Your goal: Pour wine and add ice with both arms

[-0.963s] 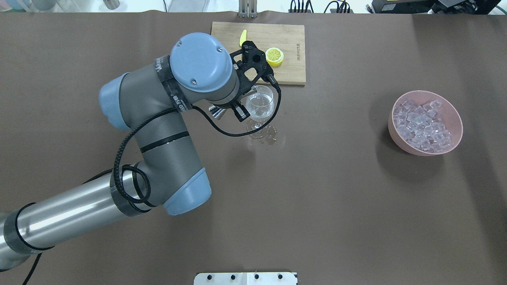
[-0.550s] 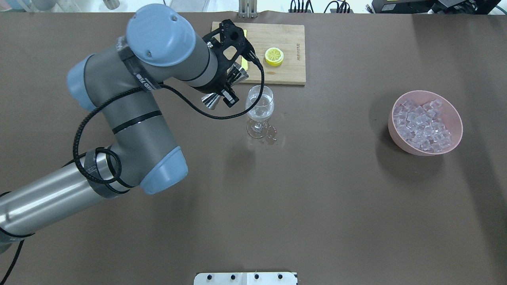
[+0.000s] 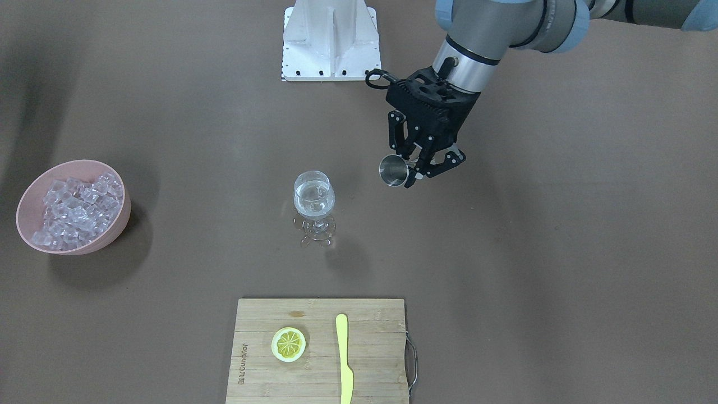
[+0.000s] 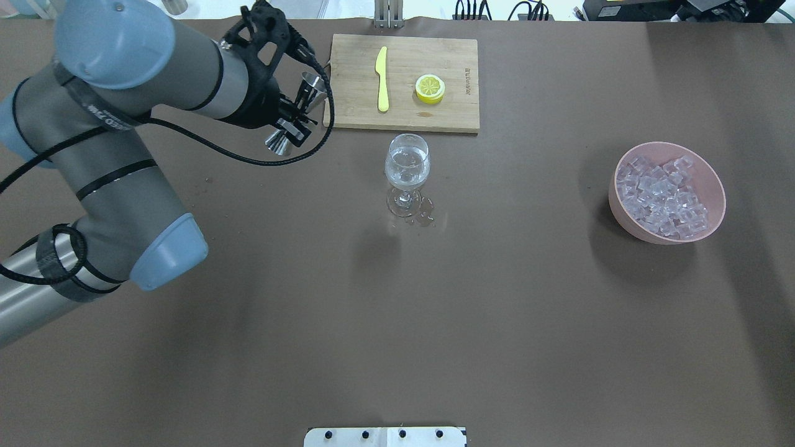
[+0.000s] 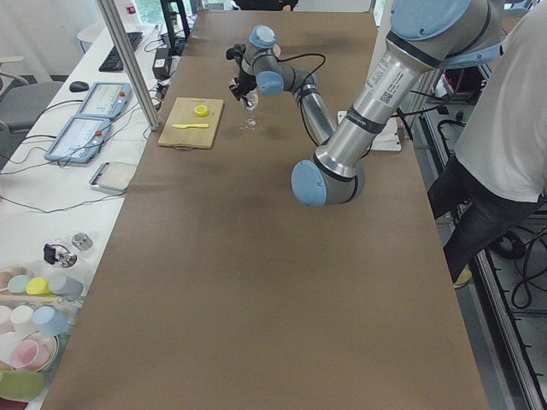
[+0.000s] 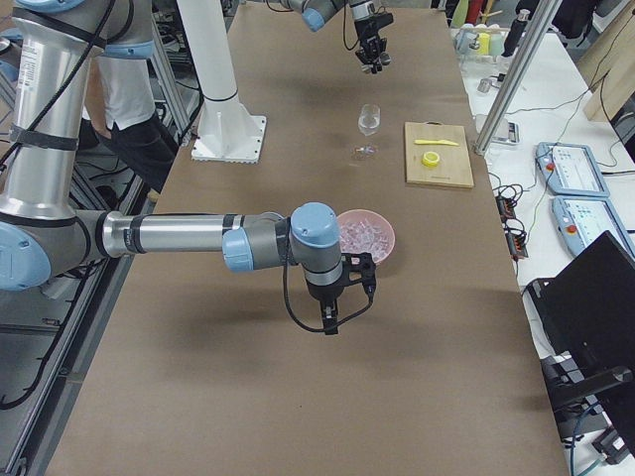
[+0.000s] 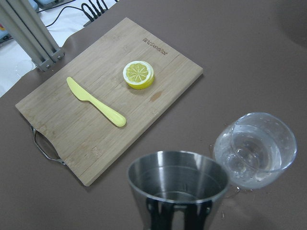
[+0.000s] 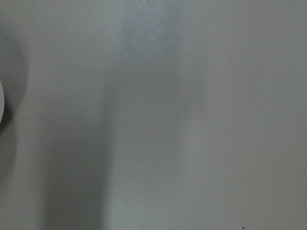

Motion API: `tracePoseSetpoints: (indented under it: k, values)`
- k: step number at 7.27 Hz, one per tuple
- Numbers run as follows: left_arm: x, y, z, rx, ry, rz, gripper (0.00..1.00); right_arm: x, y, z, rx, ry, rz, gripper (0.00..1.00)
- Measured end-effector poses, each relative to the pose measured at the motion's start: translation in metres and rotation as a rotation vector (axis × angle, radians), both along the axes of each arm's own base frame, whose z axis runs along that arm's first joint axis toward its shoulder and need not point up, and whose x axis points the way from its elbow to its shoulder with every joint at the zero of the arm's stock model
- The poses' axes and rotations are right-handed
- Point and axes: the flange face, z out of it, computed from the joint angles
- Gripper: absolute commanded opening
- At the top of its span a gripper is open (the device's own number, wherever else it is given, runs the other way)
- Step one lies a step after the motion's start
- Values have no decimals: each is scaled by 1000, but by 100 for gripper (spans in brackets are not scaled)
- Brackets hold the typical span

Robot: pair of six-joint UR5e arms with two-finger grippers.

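My left gripper (image 4: 294, 115) is shut on a steel jigger (image 4: 302, 99) and holds it tilted on its side above the table, left of the wine glass (image 4: 407, 166). It shows in the front view (image 3: 419, 167) with the jigger's mouth (image 3: 394, 170) facing out. The stemmed glass (image 3: 314, 199) stands upright with clear wine (image 4: 406, 177) in its bowl. Ice cubes (image 4: 661, 195) fill a pink bowl (image 4: 714, 186) far right. My right gripper (image 6: 333, 319) shows only in the exterior right view, beside the bowl; it is open.
A small wet spill (image 4: 425, 217) lies by the glass foot. A bamboo cutting board (image 4: 459, 105) behind the glass carries a lemon slice (image 4: 430, 88) and a yellow knife (image 4: 382, 77). The white base mount (image 3: 331, 42) stands at the robot's side.
My left arm has swung left and back, carrying the jigger from over the glass rim to a spot left of the cutting board. Glass and bowl have not moved.
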Motion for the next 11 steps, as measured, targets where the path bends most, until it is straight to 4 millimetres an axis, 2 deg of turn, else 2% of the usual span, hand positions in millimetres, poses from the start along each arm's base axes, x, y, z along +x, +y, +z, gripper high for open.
tracePoseSetpoints:
  k: [2, 4, 5, 7, 8, 9, 11]
  values:
    - [-55, -3, 74, 8, 47, -30, 0, 0, 0, 0, 0, 0, 0, 100]
    - [-104, 9, 149, 25, 96, -94, 0, 0, 0, -1, 1, 0, 0, 100]
    - [-124, 19, 190, 15, 153, -160, 0, 0, 0, -1, 1, 0, 0, 100]
    - [-150, 29, 273, -23, 342, -348, 0, 0, 0, -1, 1, 0, 0, 100]
    - [-162, 28, 301, -49, 417, -476, 0, 0, 0, -1, 2, 0, 0, 100]
    - [-172, 27, 317, -84, 471, -596, 0, 0, 0, -1, 2, -1, 0, 100]
    - [-180, 20, 325, -153, 507, -781, 0, 0, 0, -1, 3, -1, 0, 100]
